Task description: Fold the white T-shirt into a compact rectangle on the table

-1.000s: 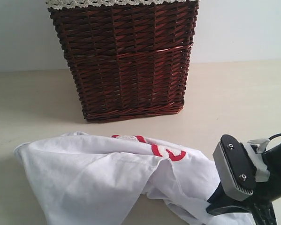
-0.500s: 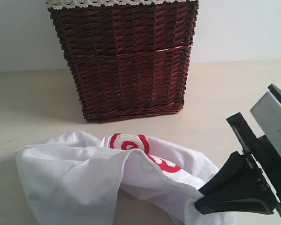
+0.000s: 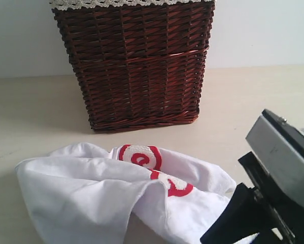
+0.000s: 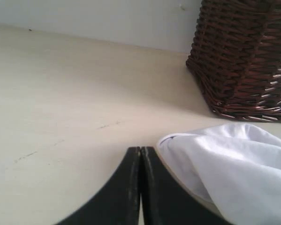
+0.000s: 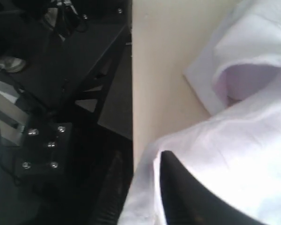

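The white T-shirt (image 3: 86,198) lies crumpled on the pale table (image 3: 35,112), in front of the basket. Two patches of its red-outlined lettering (image 3: 140,155) show on top. My right gripper (image 3: 232,219) looms at the lower right, over the shirt's right end. In the right wrist view this gripper (image 5: 140,161) is partly open, with a fold of the white T-shirt loose between its black fingers (image 5: 182,192). My left gripper (image 4: 140,150) is shut with nothing in it. It is held well above the table, just beside the shirt's edge (image 4: 234,164). The exterior view does not show it.
A dark brown wicker basket (image 3: 136,61) with a lace-trimmed lining (image 3: 126,3) stands behind the shirt. It also shows in the left wrist view as the basket (image 4: 248,56). The table edge (image 5: 132,93) runs close to my right gripper, with dark equipment (image 5: 46,93) beyond it.
My right gripper has moved up and nearer the camera. The shirt's right side bunched leftward, and more of the red lettering came into sight.
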Robot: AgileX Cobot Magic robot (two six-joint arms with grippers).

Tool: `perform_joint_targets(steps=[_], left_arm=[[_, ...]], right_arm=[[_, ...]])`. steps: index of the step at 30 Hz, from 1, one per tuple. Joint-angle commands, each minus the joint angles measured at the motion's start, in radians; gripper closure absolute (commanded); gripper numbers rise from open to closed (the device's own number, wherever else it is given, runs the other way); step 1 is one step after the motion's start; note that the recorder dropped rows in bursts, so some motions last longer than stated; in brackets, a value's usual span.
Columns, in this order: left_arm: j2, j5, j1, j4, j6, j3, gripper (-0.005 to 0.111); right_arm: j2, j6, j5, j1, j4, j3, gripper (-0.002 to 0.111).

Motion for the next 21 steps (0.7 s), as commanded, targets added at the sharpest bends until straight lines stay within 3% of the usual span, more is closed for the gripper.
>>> perform_joint_targets(steps=[1, 6, 14, 19, 21], left_arm=[[-0.006, -0.004, -0.001, 0.000, -0.001, 0.003, 0.105], [-0.006, -0.004, -0.001, 0.000, -0.001, 0.003, 0.105], [-0.006, -0.004, -0.001, 0.000, -0.001, 0.003, 0.105], [-0.006, -0.004, -0.001, 0.000, -0.001, 0.003, 0.105], [-0.006, -0.004, -0.001, 0.000, -0.001, 0.003, 0.105]], right_arm=[[-0.032, 0.092, 0.015, 0.099, -0.036, -0.005, 0.052], [-0.050, 0.129, 0.015, 0.109, -0.138, -0.026, 0.047], [-0.027, 0.387, -0.554, 0.074, -0.536, -0.098, 0.047], [0.171, 0.380, -0.842, 0.027, -0.462, -0.098, 0.047], [0.298, 0.326, -0.796, 0.027, -0.369, -0.105, 0.047]])
